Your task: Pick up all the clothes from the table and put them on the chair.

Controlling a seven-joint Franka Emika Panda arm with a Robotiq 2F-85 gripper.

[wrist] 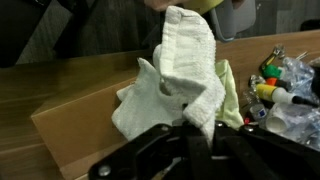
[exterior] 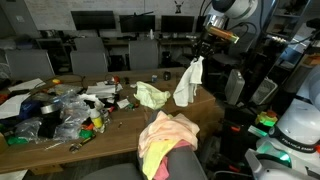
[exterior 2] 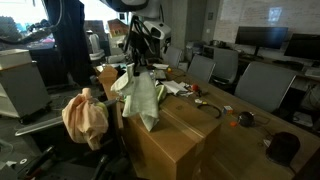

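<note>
Fingers (wrist: 172, 138) tight on the white garment (wrist: 185, 75)

Arm (exterior: 232, 10) raised, fingers (wrist: 150, 145) clamped on white garment (wrist: 185, 75)

White rounded arm (exterior: 232, 8) links, black wrist, black angular tool (wrist: 186, 140).

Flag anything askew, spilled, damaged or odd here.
Nothing looks spilled or damaged. The tool holds a white cloth dangling over the table; a yellow-green garment lies crumpled on it.
</note>
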